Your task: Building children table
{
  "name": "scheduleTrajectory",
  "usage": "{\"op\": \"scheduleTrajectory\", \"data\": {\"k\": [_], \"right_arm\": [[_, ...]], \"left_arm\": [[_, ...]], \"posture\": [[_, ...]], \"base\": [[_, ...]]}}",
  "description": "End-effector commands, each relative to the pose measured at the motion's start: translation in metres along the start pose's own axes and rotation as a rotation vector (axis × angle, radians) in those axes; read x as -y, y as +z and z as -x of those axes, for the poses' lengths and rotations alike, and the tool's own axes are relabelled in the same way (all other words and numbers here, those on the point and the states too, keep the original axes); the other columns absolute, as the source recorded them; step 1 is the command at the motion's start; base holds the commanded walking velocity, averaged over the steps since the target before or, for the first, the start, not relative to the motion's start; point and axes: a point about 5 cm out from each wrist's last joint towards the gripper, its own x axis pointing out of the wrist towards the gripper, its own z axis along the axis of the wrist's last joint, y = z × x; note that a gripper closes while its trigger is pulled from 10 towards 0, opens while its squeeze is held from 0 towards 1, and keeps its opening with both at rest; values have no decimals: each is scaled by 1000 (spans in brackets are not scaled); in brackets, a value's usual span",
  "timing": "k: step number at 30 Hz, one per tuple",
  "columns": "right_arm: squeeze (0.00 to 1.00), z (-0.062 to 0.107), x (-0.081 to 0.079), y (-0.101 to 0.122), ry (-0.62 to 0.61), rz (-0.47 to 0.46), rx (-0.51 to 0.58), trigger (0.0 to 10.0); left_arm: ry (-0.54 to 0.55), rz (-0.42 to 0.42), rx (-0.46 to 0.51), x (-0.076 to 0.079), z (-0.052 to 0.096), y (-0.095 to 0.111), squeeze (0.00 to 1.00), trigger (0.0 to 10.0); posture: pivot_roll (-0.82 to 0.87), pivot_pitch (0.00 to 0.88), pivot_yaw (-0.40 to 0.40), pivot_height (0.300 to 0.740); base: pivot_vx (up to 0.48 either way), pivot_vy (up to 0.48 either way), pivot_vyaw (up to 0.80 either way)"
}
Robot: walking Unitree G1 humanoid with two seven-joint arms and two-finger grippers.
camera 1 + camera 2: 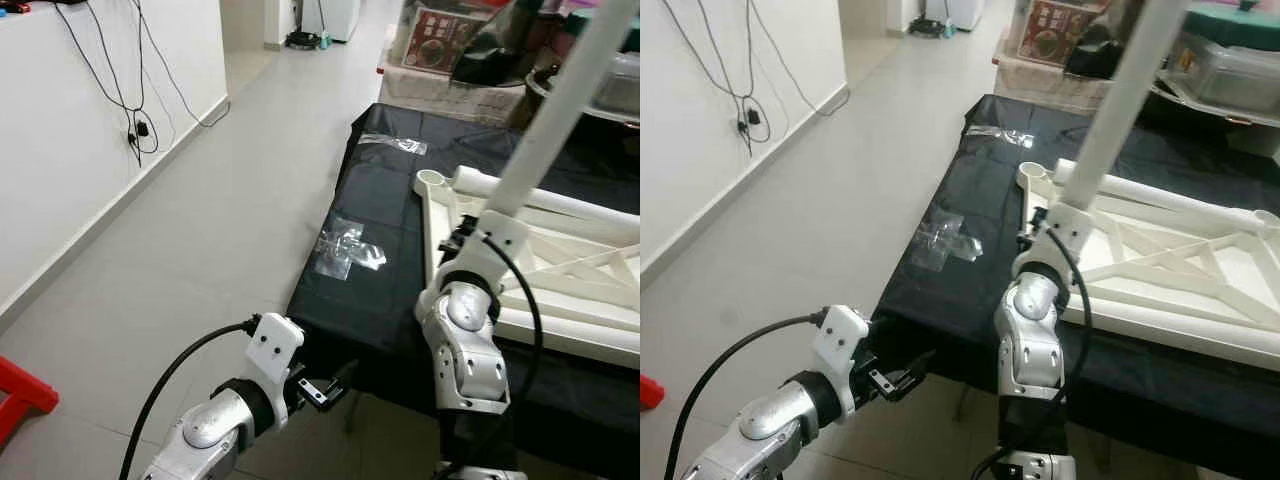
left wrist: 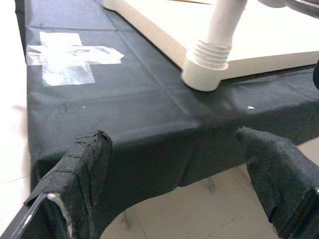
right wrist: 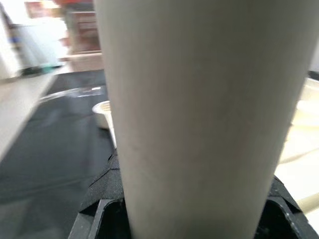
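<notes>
The right claw (image 1: 1052, 222) is clenched around the long white plastic table leg (image 1: 1118, 100), which stands at the white tabletop's (image 1: 1160, 270) near-left corner on the black-covered bench (image 1: 940, 290). The leg seems light, stiff and smooth; a low grip suits. The left claw (image 2: 179, 164) hangs released near the bench edge.

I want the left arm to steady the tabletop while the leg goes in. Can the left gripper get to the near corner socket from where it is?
Probably yes. The left gripper hangs open just off the black-covered table edge, and only bare cloth lies between it and the corner socket. The leg stands over that socket, not yet in, held by the right gripper.
</notes>
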Motion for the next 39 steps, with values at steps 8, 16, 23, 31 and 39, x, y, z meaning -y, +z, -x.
{"op": "scheduleTrajectory", "data": {"k": [8, 16, 23, 31, 39], "right_arm": [[0, 30, -29, -22, -43, -83, -161, 10000], [1000, 29, -24, -17, 15, -23, -94, 10000], [0, 22, -11, -12, 118, -7, -11, 10000], [0, 0, 10, -2, 498, -42, 57, 10000], [0, -19, 23, 1, 626, -8, 50, 10000]], "left_arm": [[-19, 16, -21, 3, 0, -6, 0, 10000], [-23, 18, -20, 3, -1, -7, 0, 10000], [-23, 16, -20, 2, -1, -7, 0, 10000], [-24, 14, -16, 2, -2, -6, 0, 10000], [-24, 10, -14, 2, -3, -5, 0, 10000]], "posture": [[161, 97, -87, 740], [156, 98, -84, 740], [155, 101, -81, 740], [152, 106, -80, 740], [159, 110, -82, 740]], "base": [[0, 0, 0], [0, 0, 0], [0, 0, 0], [0, 0, 0], [0, 0, 0]]}}
